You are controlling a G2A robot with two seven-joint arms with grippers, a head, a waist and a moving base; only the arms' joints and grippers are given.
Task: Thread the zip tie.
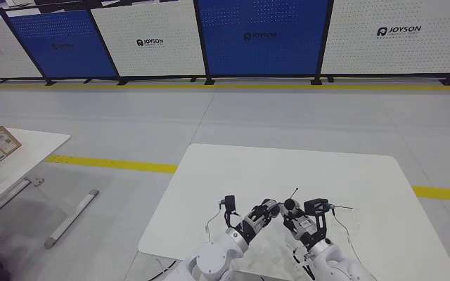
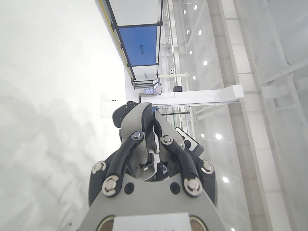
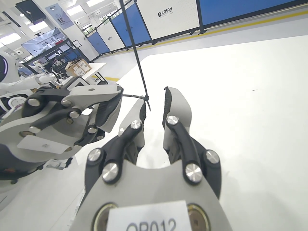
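Zip tie (image 3: 134, 49) clamped in left gripper (image 3: 119, 95), black strip rising steeply over white table (image 3: 228, 85). Right gripper (image 3: 156, 97) fingers apart, strip's lower end just beside one.

The top camera looks down from above the arms, over the white table (image 1: 281, 168) toward the blue and white panels (image 1: 260, 35) at 12 o'clock, with both arms entering at 6 o'clock. The left wrist camera sits close behind the left gripper (image 2: 152, 111), rolled sideways, and faces along the table to the same panels. The right wrist camera sits just behind the right gripper (image 3: 156, 97), also facing the panels. It shares the left gripper and the zip tie (image 3: 134, 49) with the top view.
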